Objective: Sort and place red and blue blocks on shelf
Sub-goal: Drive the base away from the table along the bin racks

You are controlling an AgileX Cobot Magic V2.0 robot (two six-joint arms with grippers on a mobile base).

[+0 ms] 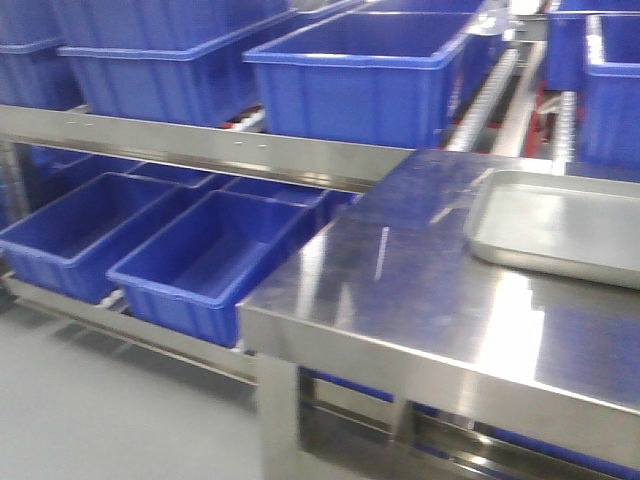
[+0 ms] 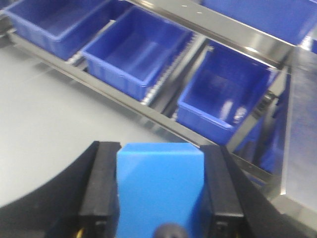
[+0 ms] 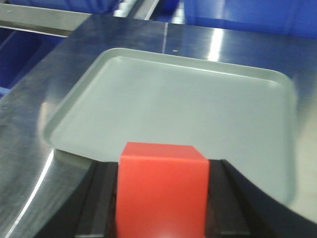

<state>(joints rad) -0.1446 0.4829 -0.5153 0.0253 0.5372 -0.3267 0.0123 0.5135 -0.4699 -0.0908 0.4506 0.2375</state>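
Exterior front-facing view, left to right: the shelf (image 1: 200, 148) fills the left side, its steel rail running across with large blue bins (image 1: 190, 262) above and below it. The steel table (image 1: 400, 290) stands against it on the right, and a shallow grey tray (image 1: 570, 222) lies on the table's far right part. Neither arm shows in this view.

Left wrist view: grey floor is at the left and three bins sit in a row on the shelf's low level, with the table's edge at the far right. Near the lens, the left gripper (image 2: 161, 191) is closed on the blue block (image 2: 161, 196), whose sides touch both black fingers (image 2: 101, 183). The block hangs over the floor, near the shelf's front rail.

Right wrist view: the right gripper (image 3: 162, 203) likewise clamps the red block (image 3: 161, 191) between its jaws. This block hovers at the near edge of the tray, above the table.
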